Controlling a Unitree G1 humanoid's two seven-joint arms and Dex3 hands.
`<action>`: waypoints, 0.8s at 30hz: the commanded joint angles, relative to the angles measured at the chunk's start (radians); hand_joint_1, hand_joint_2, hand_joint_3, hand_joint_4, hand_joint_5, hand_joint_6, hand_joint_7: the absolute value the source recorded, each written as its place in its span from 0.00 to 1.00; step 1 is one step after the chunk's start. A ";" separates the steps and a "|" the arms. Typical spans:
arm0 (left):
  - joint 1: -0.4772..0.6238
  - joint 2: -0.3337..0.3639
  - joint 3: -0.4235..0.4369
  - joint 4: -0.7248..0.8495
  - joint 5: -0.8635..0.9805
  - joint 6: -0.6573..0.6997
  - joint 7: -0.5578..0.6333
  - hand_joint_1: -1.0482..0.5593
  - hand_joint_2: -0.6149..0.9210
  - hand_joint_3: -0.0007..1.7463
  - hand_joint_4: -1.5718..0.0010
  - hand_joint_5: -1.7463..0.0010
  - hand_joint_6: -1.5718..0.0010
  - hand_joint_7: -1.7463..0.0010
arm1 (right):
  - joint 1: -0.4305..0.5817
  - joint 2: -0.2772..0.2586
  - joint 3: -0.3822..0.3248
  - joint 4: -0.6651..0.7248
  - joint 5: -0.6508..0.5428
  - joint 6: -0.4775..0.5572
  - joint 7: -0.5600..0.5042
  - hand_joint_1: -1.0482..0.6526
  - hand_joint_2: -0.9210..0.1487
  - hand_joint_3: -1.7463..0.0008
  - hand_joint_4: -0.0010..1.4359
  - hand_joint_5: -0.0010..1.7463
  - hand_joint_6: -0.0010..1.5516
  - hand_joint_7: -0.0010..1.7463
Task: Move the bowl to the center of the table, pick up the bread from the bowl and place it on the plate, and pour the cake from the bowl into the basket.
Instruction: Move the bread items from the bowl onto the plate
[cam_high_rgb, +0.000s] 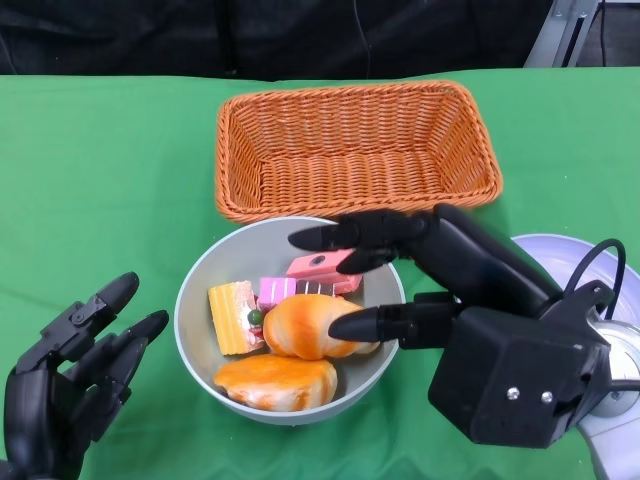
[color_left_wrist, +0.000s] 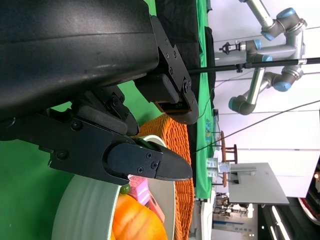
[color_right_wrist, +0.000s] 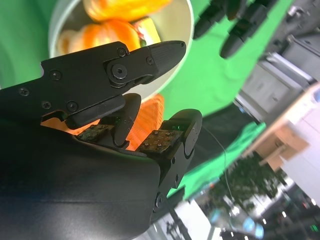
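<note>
A grey bowl (cam_high_rgb: 195, 300) sits near the table's middle, just in front of the wicker basket (cam_high_rgb: 355, 150). Inside it lie two orange bread rolls (cam_high_rgb: 305, 325) (cam_high_rgb: 278, 383), a yellow cake slice (cam_high_rgb: 233, 316) and pink cake pieces (cam_high_rgb: 320, 268). My right hand (cam_high_rgb: 470, 310) reaches over the bowl's right side with its fingers spread; the upper ones are above the pink cake, the lower one is by the upper roll, and it holds nothing. My left hand (cam_high_rgb: 70, 380) waits open at the bowl's left, apart from it. The right wrist view shows the bowl (color_right_wrist: 182, 25) and a roll (color_right_wrist: 107, 35).
A pale round plate (cam_high_rgb: 555, 260) lies at the right, partly hidden under my right forearm. The basket holds nothing. Green cloth covers the table, with a dark backdrop behind. The left wrist view shows the basket (color_left_wrist: 177, 145) and robot arms on stands beyond the table.
</note>
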 joint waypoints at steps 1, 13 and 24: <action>-0.008 0.008 0.010 0.009 0.004 -0.016 0.016 0.28 1.00 0.09 0.41 0.99 0.48 1.00 | -0.018 -0.036 0.009 -0.026 -0.021 0.024 0.039 0.21 0.00 0.98 0.51 0.21 0.40 0.00; -0.005 0.008 0.006 0.010 0.005 -0.022 0.020 0.29 1.00 0.09 0.41 1.00 0.48 1.00 | -0.017 -0.079 0.058 -0.008 -0.111 0.006 0.060 0.16 0.00 0.99 0.45 0.20 0.36 0.00; 0.008 -0.004 0.001 -0.003 -0.002 -0.011 0.021 0.28 1.00 0.08 0.41 1.00 0.47 1.00 | -0.008 -0.048 0.126 0.038 -0.252 -0.034 -0.008 0.13 0.00 0.97 0.45 0.10 0.34 0.00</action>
